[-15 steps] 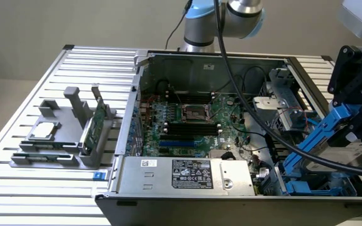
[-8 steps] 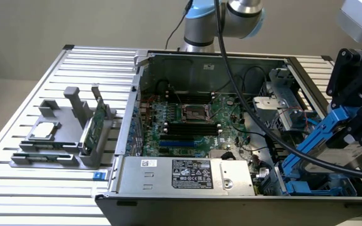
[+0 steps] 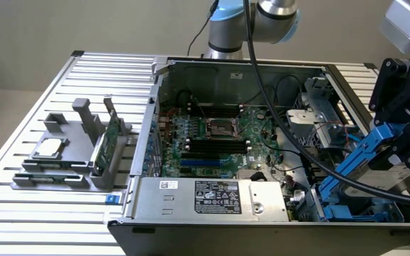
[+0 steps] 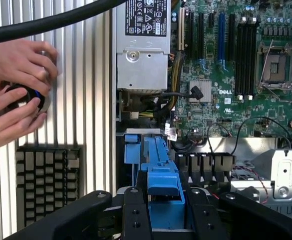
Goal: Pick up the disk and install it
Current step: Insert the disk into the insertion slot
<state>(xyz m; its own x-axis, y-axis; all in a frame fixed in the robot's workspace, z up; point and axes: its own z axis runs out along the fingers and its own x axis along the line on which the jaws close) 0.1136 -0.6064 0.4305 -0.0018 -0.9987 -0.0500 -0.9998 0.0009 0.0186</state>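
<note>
The gripper (image 3: 399, 152) clamps the disk (image 3: 362, 157) by its blue rails, tilted over the drive bay (image 3: 354, 212) at the exterior view's right of the computer case (image 3: 241, 72), apparently to align the rails for insertion

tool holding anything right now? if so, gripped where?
Yes: the disk, tilted over the open computer case. The tool clamps it at its blue-railed end, one finger on each side.

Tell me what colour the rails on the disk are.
Blue. The rails along the disk show best in the exterior view, at that view's right.
</note>
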